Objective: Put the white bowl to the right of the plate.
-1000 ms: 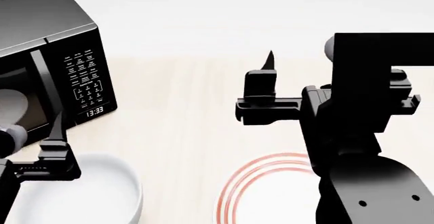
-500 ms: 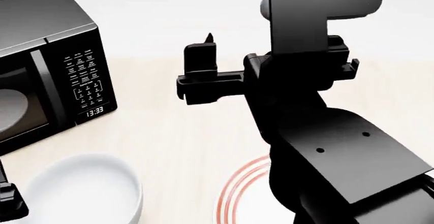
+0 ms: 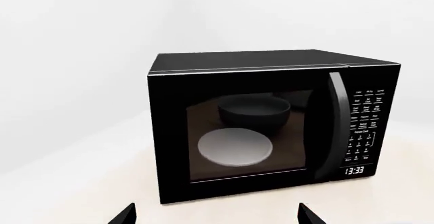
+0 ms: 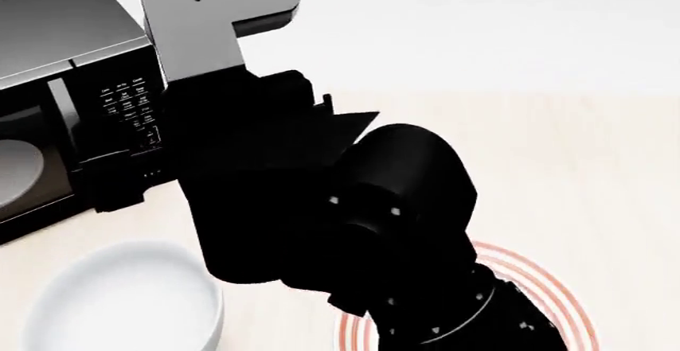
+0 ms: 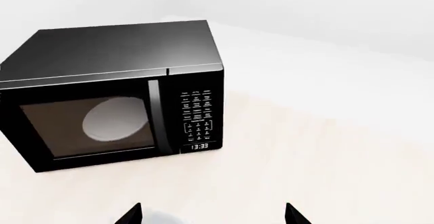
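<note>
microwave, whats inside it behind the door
Through the microwave's door, the left wrist view shows a greyish turntable disc; the bowl shape above it may be a reflection. Elsewhere the interior is too dark to tell.

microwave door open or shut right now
Shut: the microwave door sits flush with its front, handle beside the keypad, and the clock display reads 13:33.

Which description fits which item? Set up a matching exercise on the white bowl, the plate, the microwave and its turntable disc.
1. white bowl
2. plate
3. microwave
4. turntable disc

A. red rings, partly hidden by the arm
B. black, clock showing 13:33
C. greyish, behind the door glass
D. plain glossy white, left of the arm in the head view

Pairs: 1-D, 2-A, 3-B, 4-C
</note>
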Motion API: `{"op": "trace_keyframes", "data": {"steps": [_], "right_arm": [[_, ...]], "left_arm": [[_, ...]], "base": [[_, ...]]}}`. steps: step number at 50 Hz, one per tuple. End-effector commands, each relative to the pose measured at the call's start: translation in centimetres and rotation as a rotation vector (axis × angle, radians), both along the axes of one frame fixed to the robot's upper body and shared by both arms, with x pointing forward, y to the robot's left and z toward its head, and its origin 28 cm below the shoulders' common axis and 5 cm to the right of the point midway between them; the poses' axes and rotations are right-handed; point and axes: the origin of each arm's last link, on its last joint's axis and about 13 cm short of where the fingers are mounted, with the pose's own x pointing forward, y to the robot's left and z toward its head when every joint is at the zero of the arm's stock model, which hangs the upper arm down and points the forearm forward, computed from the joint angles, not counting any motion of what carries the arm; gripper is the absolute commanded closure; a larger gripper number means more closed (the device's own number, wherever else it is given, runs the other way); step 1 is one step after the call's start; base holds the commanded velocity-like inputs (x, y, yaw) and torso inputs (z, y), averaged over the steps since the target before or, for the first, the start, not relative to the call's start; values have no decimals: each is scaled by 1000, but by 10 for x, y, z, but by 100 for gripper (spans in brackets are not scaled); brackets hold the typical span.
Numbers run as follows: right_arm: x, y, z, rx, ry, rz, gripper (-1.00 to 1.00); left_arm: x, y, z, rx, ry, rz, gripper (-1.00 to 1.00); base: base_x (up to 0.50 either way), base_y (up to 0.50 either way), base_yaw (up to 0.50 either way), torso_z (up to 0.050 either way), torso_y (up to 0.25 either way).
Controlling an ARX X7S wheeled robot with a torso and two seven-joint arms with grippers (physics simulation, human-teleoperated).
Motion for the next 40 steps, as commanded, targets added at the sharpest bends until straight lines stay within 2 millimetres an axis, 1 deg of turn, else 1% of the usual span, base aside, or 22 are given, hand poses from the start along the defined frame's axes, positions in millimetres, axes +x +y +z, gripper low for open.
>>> {"op": "trace_keyframes", "data": {"steps": [1,7,13,21,30,36,38,40], "right_arm": [[19,21,-15,-82,190,-73,-100],[27,28,-21,-95,251,-85,-100],[34,31,-33,-157,321,-98,-100],[38,28,-43,-161,408,-100,-100],[39,24,-51,-177,435,-105,-100],[40,23,-55,-165,478,-98,-100],[41,23,-54,-110,511,-82,-100],[42,23,-56,-94,526,-83,-100]], "left_arm": [[-15,13,3,-7,-24,93,-100],[-18,15,4,-10,-33,105,-100],[-20,15,4,-11,-39,111,-100],[-21,15,4,-9,-41,110,-100],[-20,14,4,-5,-40,101,-100],[-20,13,4,-3,-39,97,-100],[-20,12,4,-1,-39,96,-100],[-20,12,4,1,-39,93,-100]], "base": [[0,0,0,0,0],[0,0,0,0,0],[0,0,0,0,0],[0,0,0,0,0],[0,0,0,0,0],[0,0,0,0,0],[0,0,0,0,0],[0,0,0,0,0]]}}
